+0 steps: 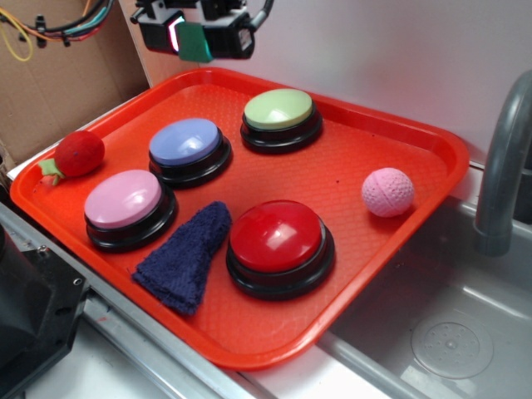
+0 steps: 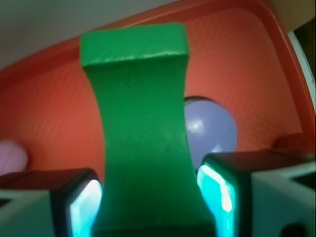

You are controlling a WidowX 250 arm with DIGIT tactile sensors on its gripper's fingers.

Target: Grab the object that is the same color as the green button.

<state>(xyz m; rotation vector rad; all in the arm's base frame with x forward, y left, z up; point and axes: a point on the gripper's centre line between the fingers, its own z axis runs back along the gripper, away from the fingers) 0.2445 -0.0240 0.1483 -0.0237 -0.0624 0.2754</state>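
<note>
The gripper [image 1: 196, 37] hung high above the orange tray's [image 1: 432, 141] far left edge, its fingers [image 2: 79, 207] clamped on the green block [image 2: 140, 138]. A weak pinch on its narrow waist could drop it onto the tray.

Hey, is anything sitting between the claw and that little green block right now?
Nothing visible is. The claw is shut on the green block, its fingers pressing both sides. In the exterior view, the block hangs lifted above the back edge of the red tray.
</note>
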